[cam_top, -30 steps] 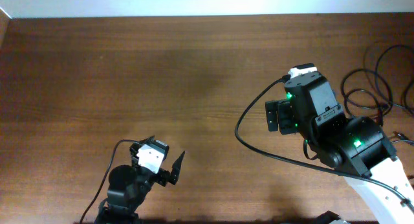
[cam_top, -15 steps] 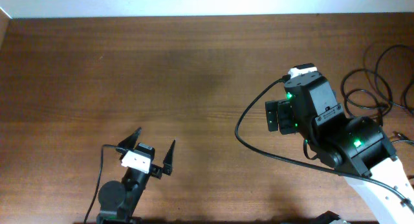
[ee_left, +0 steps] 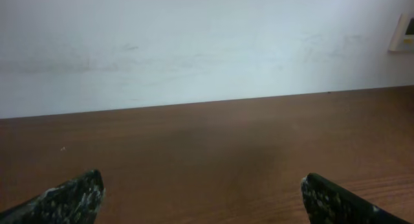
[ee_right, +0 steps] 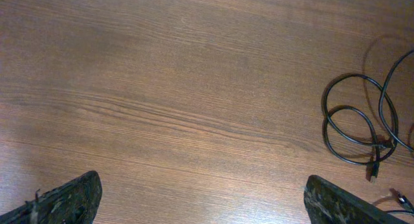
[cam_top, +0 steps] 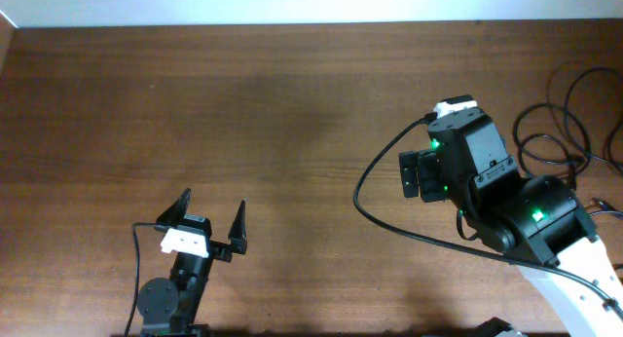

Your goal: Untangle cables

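Cables (ee_right: 379,146) well off to rt of right gripper (ee_right: 200,185)

Left gripper (cam_top: 211,212): black pointed fingers (cam_top: 238,220), white block (cam_top: 183,242) behind them.
Right arm (cam_top: 531,220): black housing (cam_top: 477,152); green lights (cam_top: 434,145) on housing; white link (cam_top: 574,283) below housing; thick black cable (cam_top: 356,193) left of housing.

- The thin black looped cables (cam_top: 555,137) are running off the right edge of the overhead view, so their full length is not showing.
- In the right wrist view, their small plug end (ee_right: 374,174) is appearing too small to tell its type.
- The dark fingertips (ee_right: 68,199) of the right gripper (ee_right: 200,179) are being clipped by the bottom edge; overhead, the arm's black housing (cam_top: 472,152) is hiding them.
- The fingertips (ee_left: 65,201) of the left gripper (ee_left: 202,175) are being clipped likewise.
- A pale object (ee_left: 405,33) is being cut by the right edge.
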